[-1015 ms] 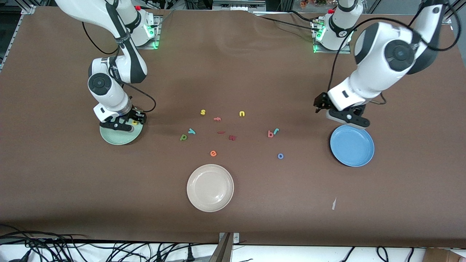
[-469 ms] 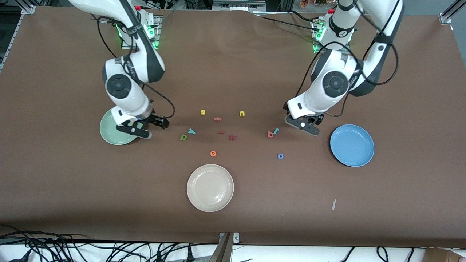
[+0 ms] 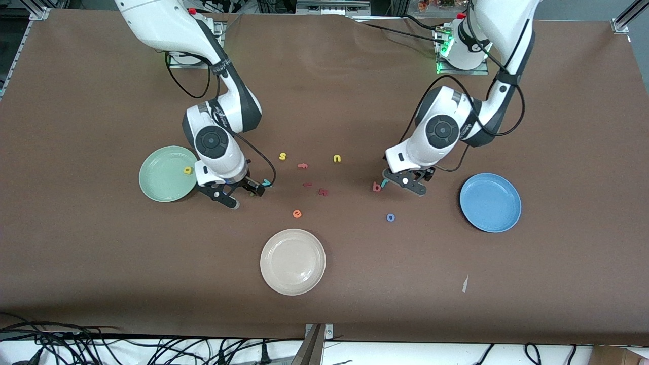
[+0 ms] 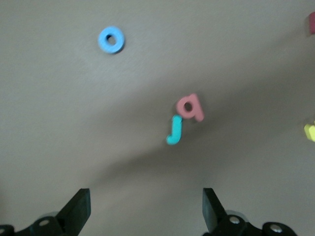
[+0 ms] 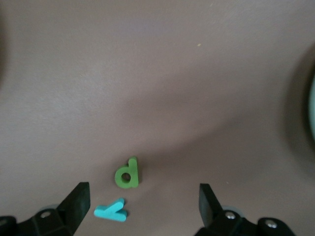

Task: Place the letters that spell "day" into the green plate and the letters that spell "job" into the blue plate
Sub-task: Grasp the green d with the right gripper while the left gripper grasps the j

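Right wrist view puts the right gripper (image 5: pixel 142 209) low over the brown table (image 5: pixel 162 73) with its fingers (image 5: pixel 78 200) spread wide and nothing between them; the green d (image 5: pixel 127 173) and the cyan y (image 5: pixel 111 211) lie flat on the cloth just beside each other within that gap. The front view hides the d under the same gripper (image 3: pixel 237 195) and shows only a sliver of the y (image 3: pixel 266 182). It does show what the wrist camera cannot: the yellow a (image 3: pixel 188 170) lying in the green plate (image 3: pixel 162 177), near the rim toward the gripper.

Left wrist view has the left gripper (image 4: pixel 146 209) equally wide open and empty, above the table. The salmon b (image 4: pixel 190 106) and teal j (image 4: pixel 174 131) touch each other on the cloth, and the blue o (image 4: pixel 111 39) lies well apart from them. In the front view this gripper (image 3: pixel 405 182) sits just beside the b (image 3: pixel 376 187) and j (image 3: pixel 385 183), with the o (image 3: pixel 390 217) nearer the camera. Only the front view takes in the blue plate (image 3: pixel 491 203), holding no letters, toward the left arm's end of the table, and the cream-white plate (image 3: pixel 292 261) nearest the camera. Between the grippers lie the yellow s (image 3: pixel 283 156), yellow u (image 3: pixel 337 158), orange e (image 3: pixel 297 214) and three small red pieces (image 3: pixel 314 182).
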